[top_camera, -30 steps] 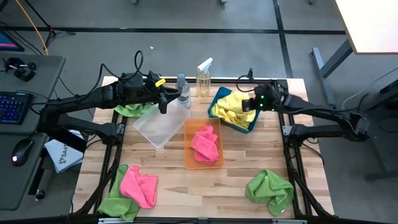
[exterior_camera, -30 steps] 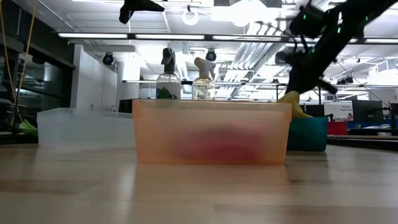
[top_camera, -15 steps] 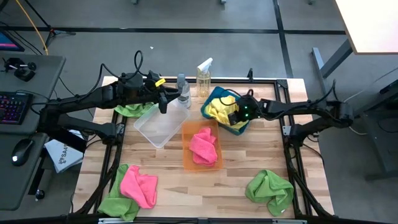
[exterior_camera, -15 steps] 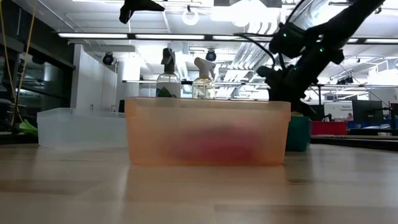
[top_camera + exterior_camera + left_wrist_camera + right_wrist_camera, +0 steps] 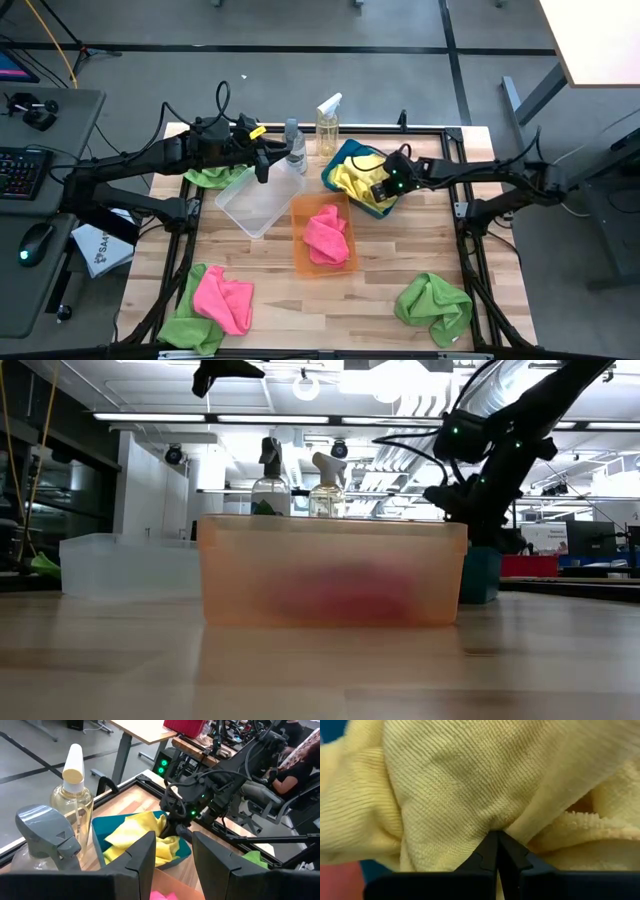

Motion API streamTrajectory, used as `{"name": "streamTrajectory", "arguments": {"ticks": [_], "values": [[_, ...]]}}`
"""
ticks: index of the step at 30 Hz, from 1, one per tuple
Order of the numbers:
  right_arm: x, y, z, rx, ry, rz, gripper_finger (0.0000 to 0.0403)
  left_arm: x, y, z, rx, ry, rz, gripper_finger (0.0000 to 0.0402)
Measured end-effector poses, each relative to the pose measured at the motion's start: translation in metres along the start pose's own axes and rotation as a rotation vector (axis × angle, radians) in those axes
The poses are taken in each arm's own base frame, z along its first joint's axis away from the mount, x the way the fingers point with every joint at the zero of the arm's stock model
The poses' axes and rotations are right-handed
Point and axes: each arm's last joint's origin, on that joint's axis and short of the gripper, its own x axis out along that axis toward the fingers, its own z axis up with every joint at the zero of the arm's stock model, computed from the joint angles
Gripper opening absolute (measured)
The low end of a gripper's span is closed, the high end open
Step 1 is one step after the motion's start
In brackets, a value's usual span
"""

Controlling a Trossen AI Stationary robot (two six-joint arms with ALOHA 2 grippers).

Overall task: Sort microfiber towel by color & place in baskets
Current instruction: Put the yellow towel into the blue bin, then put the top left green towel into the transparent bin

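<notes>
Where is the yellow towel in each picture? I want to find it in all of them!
High view: the yellow towel lies in the teal basket, under the right end effector.
Low view: not visible; only the teal basket's wall shows, behind the orange basket.
Left wrist view: middle, in the teal basket.
Right wrist view: fills the picture, pinched by shut fingers.
Shared landmark: the teal basket.

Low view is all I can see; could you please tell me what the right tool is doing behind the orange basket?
Observer: The right tool is shut on a yellow towel inside the teal basket.
Operator: Thank you. Which towels lie loose at the table's front?
Observer: A green towel at front right, and a pink towel lying on a second green towel at front left.
Operator: And the left tool?
Observer: The left tool hangs open over the clear basket, at its far edge.
</notes>
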Motion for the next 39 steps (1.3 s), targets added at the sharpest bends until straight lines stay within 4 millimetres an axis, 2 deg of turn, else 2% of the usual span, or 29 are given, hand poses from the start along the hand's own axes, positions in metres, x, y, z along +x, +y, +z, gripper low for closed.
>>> {"name": "streamTrajectory", "arguments": {"ticks": [5, 8, 11, 17, 22, 26, 30, 33, 39], "values": [[-0.022, 0.006, 0.009, -0.022, -0.052, 0.031, 0.0001, 0.0, 0.0, 0.0, 0.003, 0.0, 0.0, 0.0117], [-0.038, 0.006, 0.015, -0.021, -0.078, 0.039, 0.0017, 0.0, 0.0, 0.0, 0.039, 0.0, 0.0, 0.0117], [-0.056, 0.008, 0.022, -0.036, -0.121, 0.049, 0.0054, 0.0, 0.0, 0.0, 0.055, 0.0, 0.001, 0.0117], [-0.097, 0.012, 0.039, -0.054, -0.264, 0.065, 0.0164, -0.001, 0.008, -0.001, 0.037, 0.049, 0.043, 0.0117], [-0.125, 0.016, 0.049, -0.072, -0.37, 0.072, 0.0236, -0.01, 0.047, -0.017, -0.083, 0.285, 0.518, 0.0104], [-0.133, 0.018, 0.054, -0.065, -0.406, 0.073, 0.0261, -0.007, 0.088, -0.037, -0.131, 0.506, 0.73, 0.0086], [-0.135, 0.018, 0.055, -0.052, -0.41, 0.074, 0.0266, 0.002, 0.133, -0.068, -0.169, 0.702, 0.828, 0.0082], [-0.134, 0.017, 0.054, -0.045, -0.389, 0.07, 0.0266, 0.003, 0.158, -0.085, -0.225, 0.799, 0.869, 0.0093], [-0.133, 0.016, 0.052, -0.046, -0.368, 0.059, 0.0266, 0.005, 0.183, -0.092, -0.232, 0.767, 0.872, 0.0141]]}}
